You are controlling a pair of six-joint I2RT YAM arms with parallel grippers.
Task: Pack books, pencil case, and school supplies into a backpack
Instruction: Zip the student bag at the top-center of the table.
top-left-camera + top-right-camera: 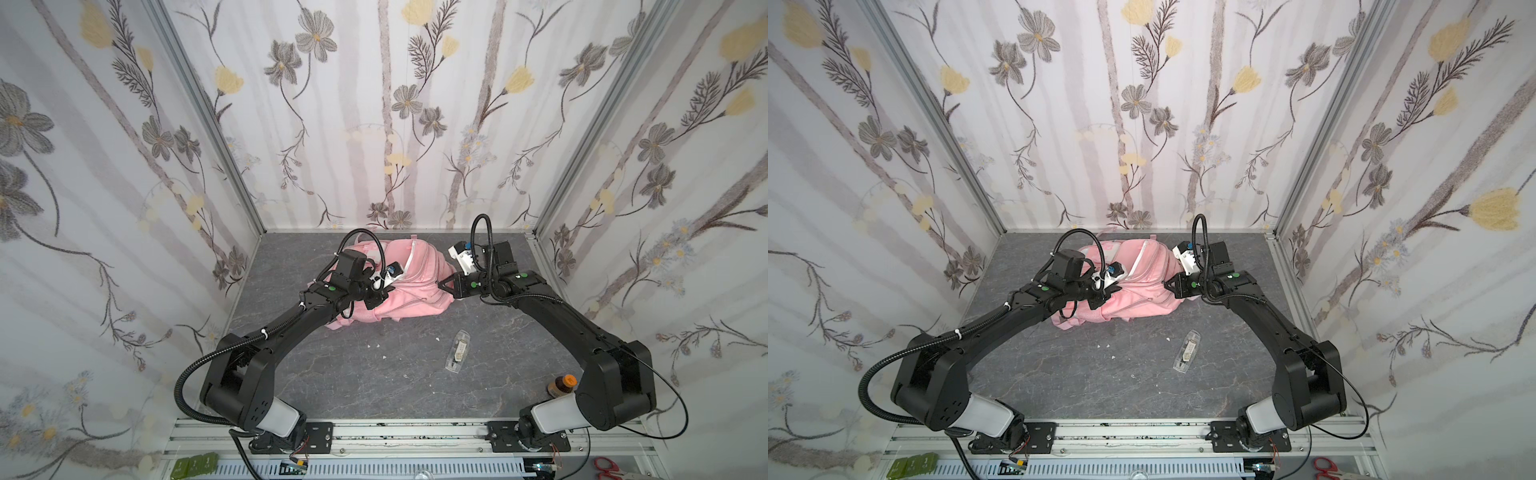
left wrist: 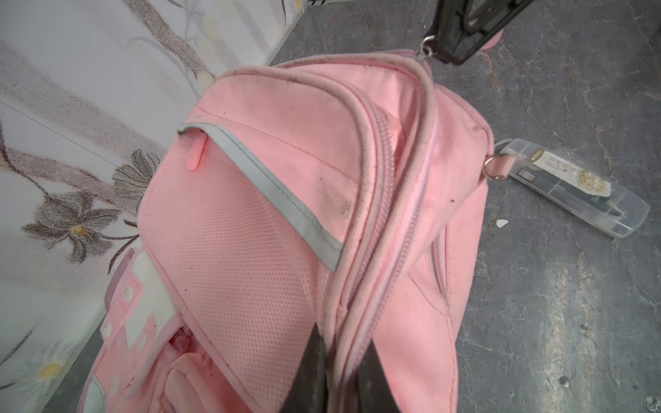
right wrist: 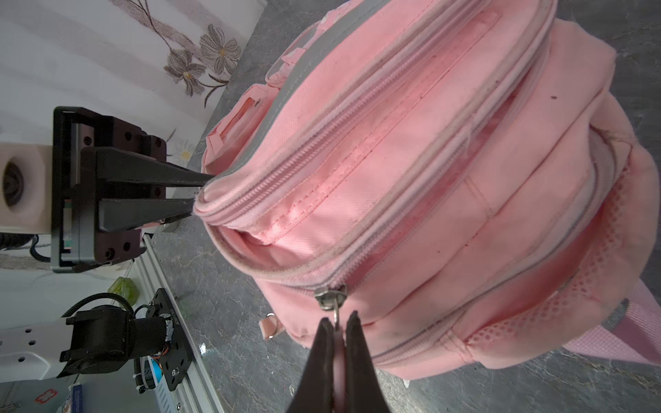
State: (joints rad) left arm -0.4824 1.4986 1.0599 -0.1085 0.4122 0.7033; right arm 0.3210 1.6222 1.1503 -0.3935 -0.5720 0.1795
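Both arms reach forward over the table [image 1: 374,386], elbows out, wrists turned inward to the backpack [image 1: 415,274] lying by the far edge. The left gripper [image 2: 343,336] is clenched on its fabric. The right gripper [image 3: 339,321] clamps the zip pull [image 3: 331,297]. The clear case [image 1: 457,350] lies nearer, apart.

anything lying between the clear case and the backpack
Nothing solid: only bare table and a few white scraps lie between the clear case and the backpack. The left gripper and right gripper both clamp the backpack, not the case.
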